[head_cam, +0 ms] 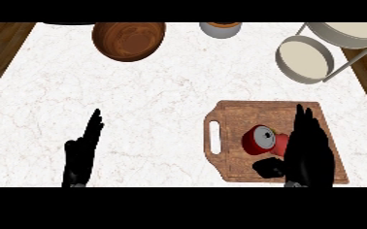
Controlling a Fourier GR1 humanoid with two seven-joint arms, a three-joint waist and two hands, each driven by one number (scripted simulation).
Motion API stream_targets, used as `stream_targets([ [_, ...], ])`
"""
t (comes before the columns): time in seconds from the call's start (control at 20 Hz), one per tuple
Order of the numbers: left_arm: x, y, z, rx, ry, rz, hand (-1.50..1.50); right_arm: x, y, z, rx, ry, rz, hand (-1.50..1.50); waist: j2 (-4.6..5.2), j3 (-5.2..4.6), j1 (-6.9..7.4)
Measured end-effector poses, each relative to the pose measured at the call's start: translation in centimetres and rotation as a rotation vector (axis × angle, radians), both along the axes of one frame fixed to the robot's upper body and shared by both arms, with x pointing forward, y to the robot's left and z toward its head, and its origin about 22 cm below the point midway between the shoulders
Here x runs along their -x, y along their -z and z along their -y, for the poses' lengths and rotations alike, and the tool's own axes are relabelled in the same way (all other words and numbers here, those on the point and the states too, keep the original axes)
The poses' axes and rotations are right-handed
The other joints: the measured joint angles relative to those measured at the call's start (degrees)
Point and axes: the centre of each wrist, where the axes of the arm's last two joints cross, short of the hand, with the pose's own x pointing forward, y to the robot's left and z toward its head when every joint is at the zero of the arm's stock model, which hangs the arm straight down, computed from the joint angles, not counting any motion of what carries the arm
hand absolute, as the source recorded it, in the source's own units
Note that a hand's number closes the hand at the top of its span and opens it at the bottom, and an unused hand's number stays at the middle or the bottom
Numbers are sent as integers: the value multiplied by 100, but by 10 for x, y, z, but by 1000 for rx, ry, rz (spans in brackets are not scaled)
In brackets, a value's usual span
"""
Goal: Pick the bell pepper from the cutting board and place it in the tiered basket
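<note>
Red bell pepper [262,139] — right hand [309,148] open, touching

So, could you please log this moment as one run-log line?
bell pepper: on cutting board | right hand: open beside pepper, not grasping | left hand: open, resting | tiered basket: no pepper inside

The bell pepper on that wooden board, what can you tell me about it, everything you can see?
The bell pepper is red and glossy, lying on its side on the wooden cutting board at the lower right of the white marble counter. It is beside a red soda can with a pale, round top. The robot's right hand, black with straight fingers, is right beside it and hides its right side; the thumb sits just below the pepper. Whether the hand actually touches it cannot be told.
</note>
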Motion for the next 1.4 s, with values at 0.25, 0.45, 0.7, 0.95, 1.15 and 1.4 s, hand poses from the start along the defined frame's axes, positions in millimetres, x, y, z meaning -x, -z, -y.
stream_targets([
  [0.25,-2,3,1,-7,-4,8,0,-4,7,3,-9,14,-72,-150,-4,6,-19],
  [0.45,-7,-3,2,-9,-4,4,0,-13,12,6,-18,17,-108,-150,-2,3,-20],
  [0.7,-6,-4,5,-1,0,1,0,-23,24,18,-28,35,-158,-150,0,0,-20],
  [0.95,-5,-4,0,-1,-1,-4,0,-24,27,19,-47,37,-186,-150,-2,0,-22],
  [1.15,-7,-5,2,-5,-1,1,0,-28,30,19,-74,43,-208,-150,-1,0,-23],
  [1.4,-4,-6,-1,0,-3,-4,0,-36,48,28,-95,63,-257,-150,-1,0,-19],
])
